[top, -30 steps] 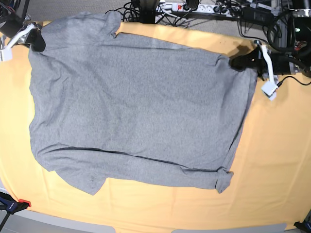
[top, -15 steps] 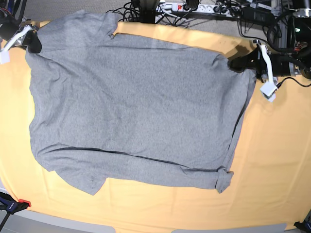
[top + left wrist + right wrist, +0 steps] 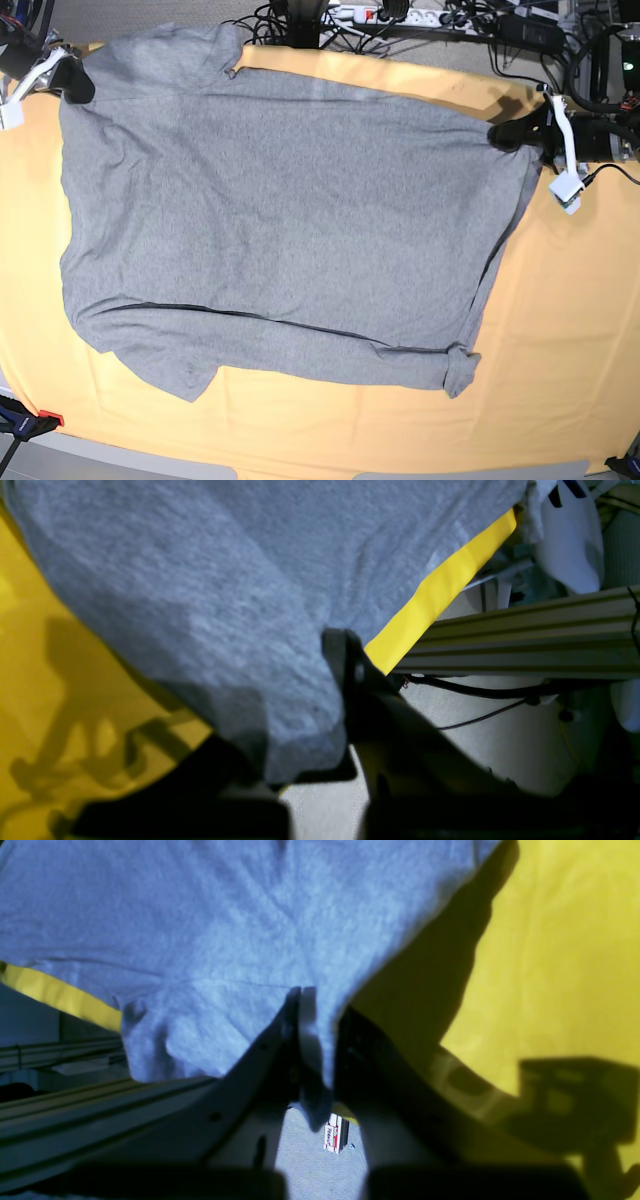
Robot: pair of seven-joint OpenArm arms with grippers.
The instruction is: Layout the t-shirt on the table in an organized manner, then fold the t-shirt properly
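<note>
My base view is evenly lit from above and fairly sharp, with the bench [image 3: 560, 330] a soft orange and only faint shadows under the t-shirt [image 3: 280, 220] edges. Both wrist views run dim and saturated: the cloth goes hard yellow, the fabric bluish. Dark arm-shaped shadows fall on the bench in each. The near fingers [image 3: 280, 1040] show as soft black blurs, and the bottom edges are nearly black.

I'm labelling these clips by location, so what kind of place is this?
Most likely a robotics lab or test workspace: a cloth-covered table holding one t-shirt, power strips and tangled cables on the floor behind it, and an aluminium frame rail.
</note>
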